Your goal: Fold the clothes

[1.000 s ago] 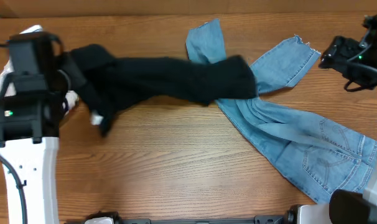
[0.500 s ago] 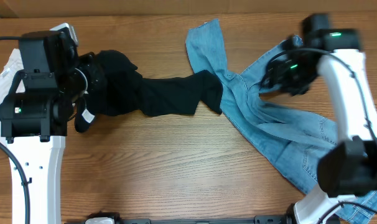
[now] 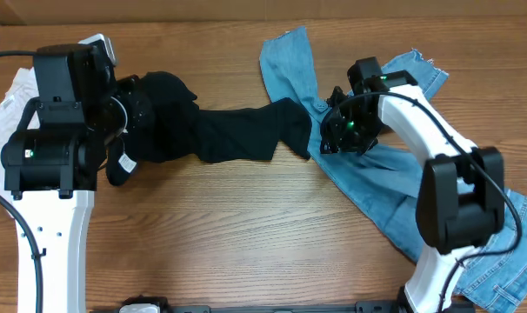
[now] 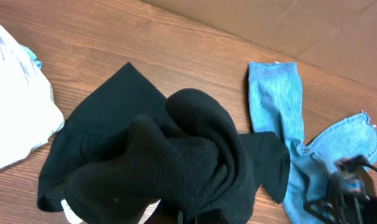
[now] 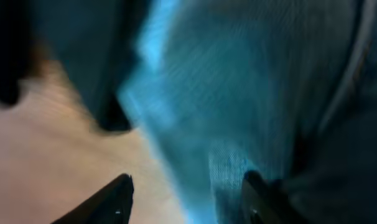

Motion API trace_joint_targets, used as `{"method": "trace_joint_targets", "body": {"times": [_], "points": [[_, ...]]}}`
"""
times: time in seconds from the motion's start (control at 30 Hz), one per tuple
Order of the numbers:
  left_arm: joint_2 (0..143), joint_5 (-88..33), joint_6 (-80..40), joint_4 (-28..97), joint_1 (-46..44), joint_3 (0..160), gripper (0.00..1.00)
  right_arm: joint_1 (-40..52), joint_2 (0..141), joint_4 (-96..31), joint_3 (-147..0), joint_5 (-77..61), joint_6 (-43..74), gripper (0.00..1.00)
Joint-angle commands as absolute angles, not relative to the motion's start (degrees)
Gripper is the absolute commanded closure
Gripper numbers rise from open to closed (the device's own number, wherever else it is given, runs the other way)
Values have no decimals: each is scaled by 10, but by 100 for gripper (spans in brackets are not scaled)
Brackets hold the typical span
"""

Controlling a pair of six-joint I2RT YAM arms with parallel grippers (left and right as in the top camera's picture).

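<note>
A black garment [image 3: 237, 132] lies stretched across the table's middle, bunched at its left end by my left gripper [image 3: 117, 130]. In the left wrist view the black garment [image 4: 176, 162] is heaped over the jaws, which seem shut on it and are hidden. Blue jeans [image 3: 394, 187] lie spread at the right, one leg [image 3: 285, 56] reaching to the back. They also show in the left wrist view [image 4: 275, 99]. My right gripper [image 3: 330, 142] is open, low over the jeans beside the black garment's right end. The blurred right wrist view shows its spread fingers over the denim [image 5: 251, 93], gripper [image 5: 188, 199] empty.
A white cloth [image 3: 7, 100] lies at the table's left edge beside the left arm, also seen in the left wrist view [image 4: 14, 118]. Bare wooden table [image 3: 246, 235] fills the front. A brown wall [image 4: 300, 25] runs behind the table.
The right arm has swung in from the far right and come down onto the jeans near the black garment. The black garment was drawn left and bunched at the left gripper.
</note>
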State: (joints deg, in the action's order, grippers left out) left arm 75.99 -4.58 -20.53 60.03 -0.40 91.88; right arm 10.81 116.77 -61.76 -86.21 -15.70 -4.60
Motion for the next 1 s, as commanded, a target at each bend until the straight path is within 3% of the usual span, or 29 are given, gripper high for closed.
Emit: {"method": "trace_joint_targets", "body": {"times": [0.0, 0.23, 0.4, 0.53, 0.67, 0.83, 0.97], "points": [[761, -56, -190, 605, -8, 920, 96, 83, 1199, -596, -857, -81, -41, 39], [761, -53, -178, 625, -8, 920, 96, -13, 1213, -563, -867, 130, 121, 38], [761, -27, -177, 637, -8, 920, 96, -142, 1213, -555, -908, 149, 156, 35], [761, -24, -174, 642, -8, 920, 96, -227, 1213, -573, -963, 102, 161, 28], [761, -23, -167, 642, -8, 920, 96, -261, 1211, -606, -1025, 5, 129, 28], [761, -23, -167, 641, -8, 920, 96, -234, 1195, -646, -1098, -134, 55, 28], [761, -12, -166, 643, -8, 920, 95, -155, 1165, -712, -1131, -196, -18, 28]]}}
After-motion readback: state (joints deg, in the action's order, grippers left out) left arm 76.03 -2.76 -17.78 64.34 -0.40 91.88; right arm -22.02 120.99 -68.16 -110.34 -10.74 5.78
